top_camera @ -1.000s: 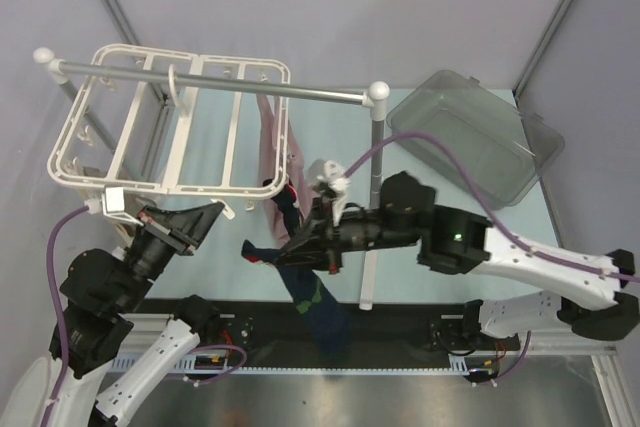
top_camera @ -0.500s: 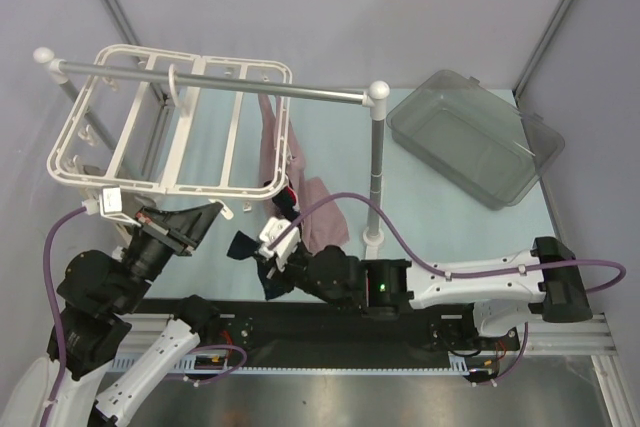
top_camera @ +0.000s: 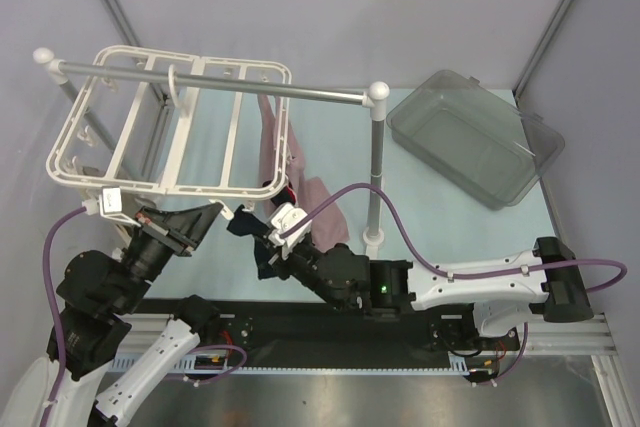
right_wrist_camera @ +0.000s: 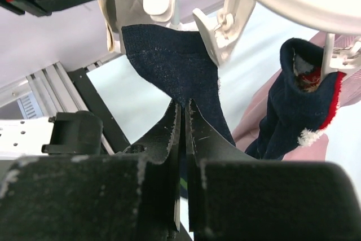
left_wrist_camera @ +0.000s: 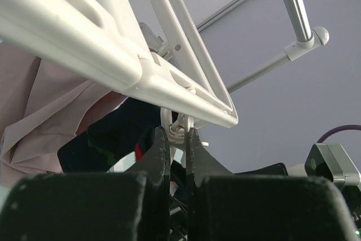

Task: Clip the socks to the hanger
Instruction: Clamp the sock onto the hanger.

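The white hanger hangs from the silver rail. In the left wrist view my left gripper is shut on a small white clip under the hanger's front corner. From above, the left gripper is at the hanger's near right edge. My right gripper is shut on a dark navy sock below its upper end, and holds it up just below two white clips. That gripper stands right beside the left one. A second navy sock with red trim hangs from a neighbouring clip.
A pink cloth hangs from the hanger's right side, behind the socks. The silver rail runs above on a post. A clear plastic bin stands at the back right. The right arm's purple cable loops over the table.
The right arm has swung down and left from the middle. It has carried the dark sock down under the hanger's near edge beside the left gripper. The left arm has stayed put.
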Controlling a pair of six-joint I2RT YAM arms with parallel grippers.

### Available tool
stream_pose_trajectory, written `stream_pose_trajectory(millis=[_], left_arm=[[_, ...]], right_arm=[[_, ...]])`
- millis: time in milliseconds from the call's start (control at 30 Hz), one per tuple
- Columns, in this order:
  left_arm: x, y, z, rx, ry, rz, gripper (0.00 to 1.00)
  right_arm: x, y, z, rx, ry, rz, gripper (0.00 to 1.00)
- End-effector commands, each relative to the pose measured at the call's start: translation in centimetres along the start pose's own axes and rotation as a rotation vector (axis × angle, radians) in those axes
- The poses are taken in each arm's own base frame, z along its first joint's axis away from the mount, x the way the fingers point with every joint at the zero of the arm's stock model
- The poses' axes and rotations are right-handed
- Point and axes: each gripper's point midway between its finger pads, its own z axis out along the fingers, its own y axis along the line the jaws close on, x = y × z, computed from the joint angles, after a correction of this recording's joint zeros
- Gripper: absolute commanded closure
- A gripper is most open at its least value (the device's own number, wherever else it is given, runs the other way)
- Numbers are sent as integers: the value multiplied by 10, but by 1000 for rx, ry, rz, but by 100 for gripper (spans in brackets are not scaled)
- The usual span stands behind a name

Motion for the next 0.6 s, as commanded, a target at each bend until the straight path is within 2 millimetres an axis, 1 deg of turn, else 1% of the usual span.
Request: stream_pose_trajectory(millis=[0, 133, 267, 367, 400, 567], left_arm=[[-6, -16, -6, 60, -11, -16, 100], [-7, -17, -7, 62, -13, -15, 100], [-8, -18, -8, 65, -15, -15, 100], [-8, -18, -8, 66, -13, -16, 100], [-8, -18, -8, 66, -13, -16, 100], [-8, -19, -7, 69, -12, -18, 100]], right_arm=[[-38, -9, 1, 43, -87, 90, 100], [-40, -13, 3, 56, -91, 97, 100], [-44, -12, 5, 46, -98, 101, 100], [-45, -10, 9, 38, -97, 96, 100], [-43, -9, 11, 38, -91, 91, 100], [-47, -6, 16, 26, -98, 90, 100]])
